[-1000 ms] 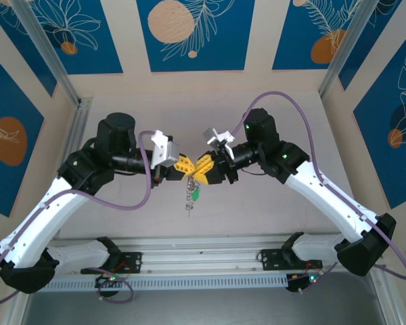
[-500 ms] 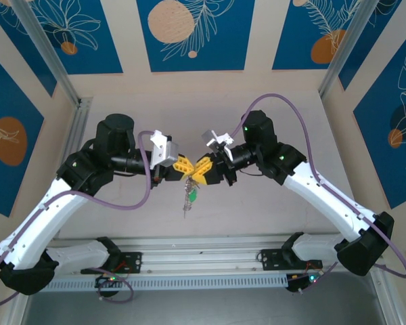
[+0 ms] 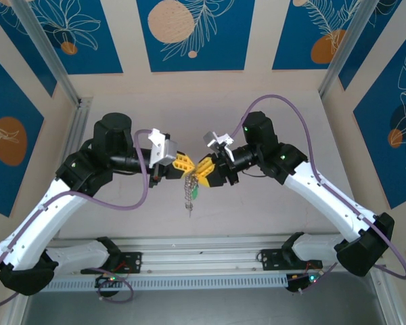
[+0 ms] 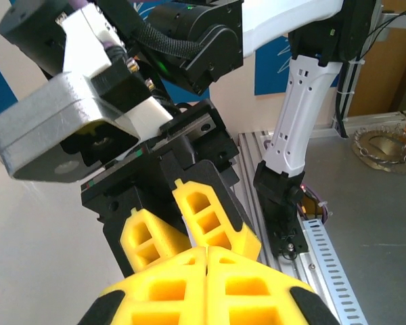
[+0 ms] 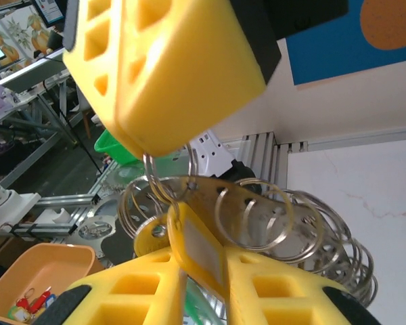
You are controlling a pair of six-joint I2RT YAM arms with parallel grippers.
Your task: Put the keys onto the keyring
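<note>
Above the middle of the counter (image 3: 271, 210) the two arms meet tip to tip. The left gripper (image 3: 184, 164) has its fingers pressed tight together, pinching a loop of the keyring (image 3: 188, 193). The keyring dangles in the air just below, a bunch of silvery rings with a green tag (image 3: 195, 192) on its right. The right gripper (image 3: 202, 169), just beside the left, has its fingers part open around a yellow tag (image 5: 199, 254) among the rings.

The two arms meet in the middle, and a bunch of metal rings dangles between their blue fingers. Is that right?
Not quite. The fingers are yellow, not blue; the right wrist view shows it. The metal rings do dangle between them.
</note>
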